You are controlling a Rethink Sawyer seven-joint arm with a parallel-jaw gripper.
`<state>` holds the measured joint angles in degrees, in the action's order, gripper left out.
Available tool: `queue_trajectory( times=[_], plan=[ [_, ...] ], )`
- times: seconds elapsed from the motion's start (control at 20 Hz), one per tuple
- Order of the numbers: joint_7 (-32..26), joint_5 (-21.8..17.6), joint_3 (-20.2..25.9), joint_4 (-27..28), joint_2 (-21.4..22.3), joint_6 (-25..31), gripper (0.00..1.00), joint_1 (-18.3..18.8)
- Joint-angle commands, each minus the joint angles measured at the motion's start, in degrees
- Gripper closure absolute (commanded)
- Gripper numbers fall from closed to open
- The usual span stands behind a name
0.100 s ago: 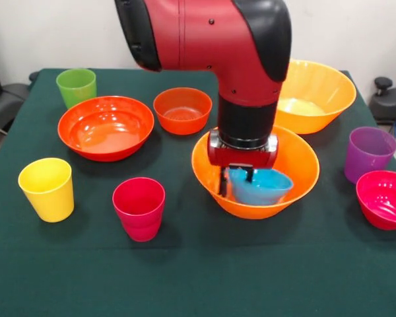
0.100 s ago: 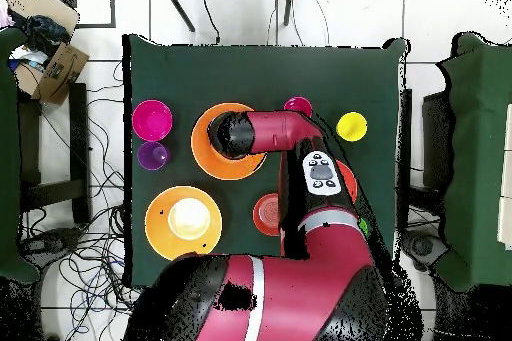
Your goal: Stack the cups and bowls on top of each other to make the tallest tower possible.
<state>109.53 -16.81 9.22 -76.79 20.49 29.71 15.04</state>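
My claw [image 1: 236,179] was down in the near orange bowl [image 1: 297,173], fingers pinching the blue bowl's [image 1: 263,187] rim, so I judged the tower barely begun, with every cup and the other bowls standing apart on the desk [image 1: 198,271].

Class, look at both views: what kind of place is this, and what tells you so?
Probably a robotics lab: a green-covered table, loose cables on the tiled floor, and cardboard boxes beside it.
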Motion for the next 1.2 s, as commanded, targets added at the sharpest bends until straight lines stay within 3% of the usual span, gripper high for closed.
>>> queue_trajectory(
  times=[0.05, 0.4, 0.65, 1.0, 1.2],
  plan=[
    [-8.2, -0.6, 5.5, 7.1, -3.2, 9.6, 0.00, 1.8],
    [-11.2, 0.7, 8.0, 8.0, -1.4, 17.9, 0.00, 3.4],
    [-12.5, 1.0, 9.7, 5.4, 4.1, 22.9, 0.00, 4.2],
    [-13.4, 1.5, 12.5, 3.7, 8.2, 27.1, 0.00, 5.6],
    [-14.0, 1.5, 14.4, 5.3, 8.5, 29.2, 0.00, 6.2]
  ],
)
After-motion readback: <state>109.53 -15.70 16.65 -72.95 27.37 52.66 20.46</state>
